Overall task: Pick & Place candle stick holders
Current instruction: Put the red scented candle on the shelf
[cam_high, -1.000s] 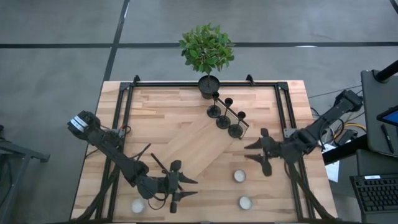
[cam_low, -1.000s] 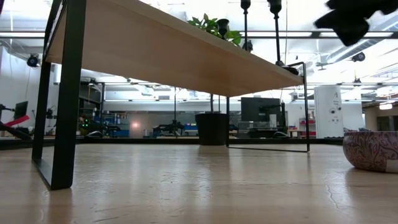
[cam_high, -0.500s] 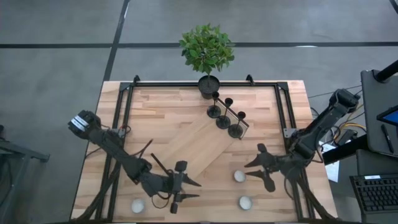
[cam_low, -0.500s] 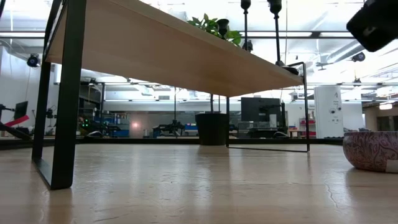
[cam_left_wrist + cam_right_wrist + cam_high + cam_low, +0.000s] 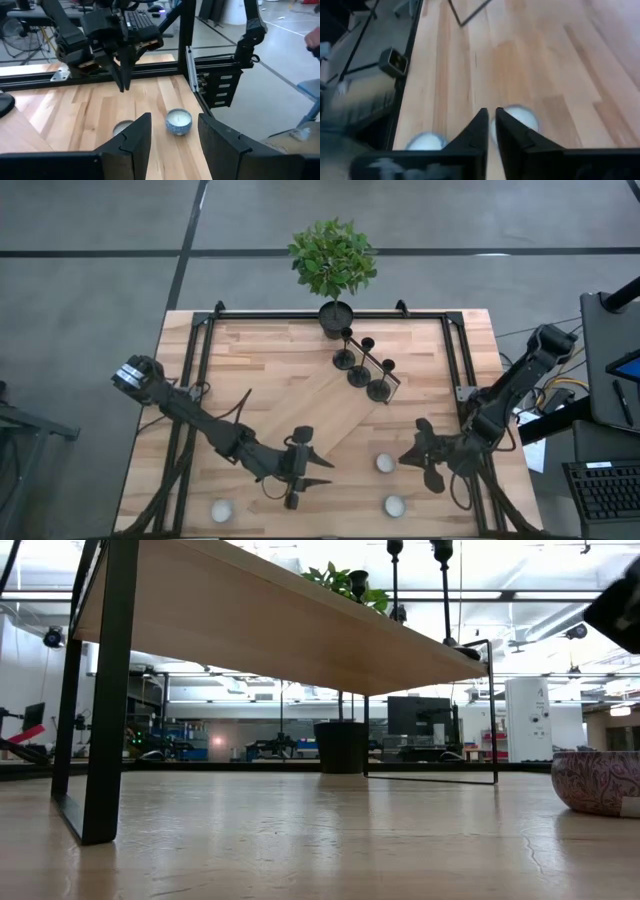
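Three black candle stick holders [image 5: 361, 366] stand by their disc bases in a row on the far end of a raised wooden board [image 5: 318, 416], next to a potted plant. The low view shows their stems and cups [image 5: 443, 580] above the board's edge. My left gripper [image 5: 322, 475] hovers open near the table's front, pointing toward the right edge, its fingers [image 5: 135, 142] apart with nothing between them. My right gripper [image 5: 403, 460] is shut and empty and slants down beside a white candle bowl [image 5: 385, 463]. The left wrist view shows that gripper [image 5: 122, 85] above the table.
Two more candle bowls sit near the front edge [image 5: 394, 505] [image 5: 221, 510]. A black metal frame [image 5: 455, 360] runs along the table's sides and back. The potted plant [image 5: 333, 265] stands at the far middle. Bare wood lies left of the raised board.
My right gripper has moved toward the near edge and down, close to the candle bowl, and its fingers have drawn shut. My left gripper has drifted toward the table's right edge and stayed open. The candle stick holders have not moved.
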`<state>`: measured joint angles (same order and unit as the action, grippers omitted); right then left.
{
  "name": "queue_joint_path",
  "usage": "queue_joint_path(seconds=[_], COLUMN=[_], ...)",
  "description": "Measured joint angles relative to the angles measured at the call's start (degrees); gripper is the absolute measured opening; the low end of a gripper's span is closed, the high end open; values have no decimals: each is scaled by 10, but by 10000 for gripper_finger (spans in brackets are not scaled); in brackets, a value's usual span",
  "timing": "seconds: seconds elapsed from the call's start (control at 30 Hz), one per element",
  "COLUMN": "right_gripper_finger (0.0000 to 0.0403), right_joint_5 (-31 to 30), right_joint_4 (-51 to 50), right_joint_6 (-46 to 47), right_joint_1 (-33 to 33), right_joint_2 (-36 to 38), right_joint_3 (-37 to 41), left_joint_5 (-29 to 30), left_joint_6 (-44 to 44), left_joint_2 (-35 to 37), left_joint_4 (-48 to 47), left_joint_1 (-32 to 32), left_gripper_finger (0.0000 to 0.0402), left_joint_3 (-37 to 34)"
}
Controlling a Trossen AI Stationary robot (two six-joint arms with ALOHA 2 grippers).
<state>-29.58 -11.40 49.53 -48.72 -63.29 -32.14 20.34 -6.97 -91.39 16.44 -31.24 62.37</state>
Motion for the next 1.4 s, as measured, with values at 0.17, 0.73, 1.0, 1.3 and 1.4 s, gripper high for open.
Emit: queue_joint_path(seconds=[0.17,0.73,1.0,1.3,1.4], right_gripper_finger=[9,8,8,8,8], right_joint_5=[9,60,57,55,54], right_joint_4=[-13,20,27,33,39], right_joint_6=[39,71,70,64,64], right_joint_1=[-16,-27,-26,-22,-18], right_joint_2=[-16,-88,-92,-92,-92], right_joint_3=[0,-2,-2,-2,-2], left_joint_5=[-8,-11,-12,-4,-5], left_joint_6=[0,1,-28,-29,-57], left_joint_2=[0,39,108,63,34], left_joint_4=[-6,-111,-173,-115,-146], left_joint_1=[10,0,-43,-128,-141], left_gripper_finger=[158,147,132,118,117], left_joint_3=[0,0,0,18,46])
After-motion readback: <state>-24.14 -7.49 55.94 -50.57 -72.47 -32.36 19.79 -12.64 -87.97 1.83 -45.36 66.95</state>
